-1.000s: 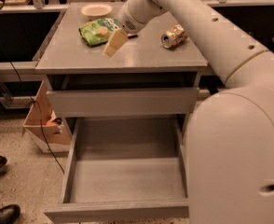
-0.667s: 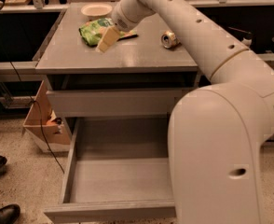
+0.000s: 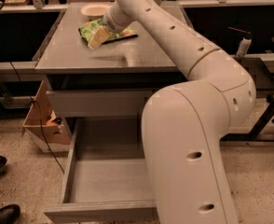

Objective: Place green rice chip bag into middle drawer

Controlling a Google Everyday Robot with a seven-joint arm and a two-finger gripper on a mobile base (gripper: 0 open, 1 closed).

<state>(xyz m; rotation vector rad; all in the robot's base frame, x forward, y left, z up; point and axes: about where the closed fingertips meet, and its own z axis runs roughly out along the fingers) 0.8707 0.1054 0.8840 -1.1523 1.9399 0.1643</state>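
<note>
Over the last second the gripper (image 3: 96,38) had been carried leftward across the counter (image 3: 104,57) and lowered onto the green rice chip bag (image 3: 89,28), which was judged to mark the start of the grasp. The bag was left lying flat on the counter, just in front of the white bowl (image 3: 91,9), not yet lifted. Whether the gripper was spread or closed on the bag could not be told. The middle drawer (image 3: 104,181) was seen pulled out below.
</note>
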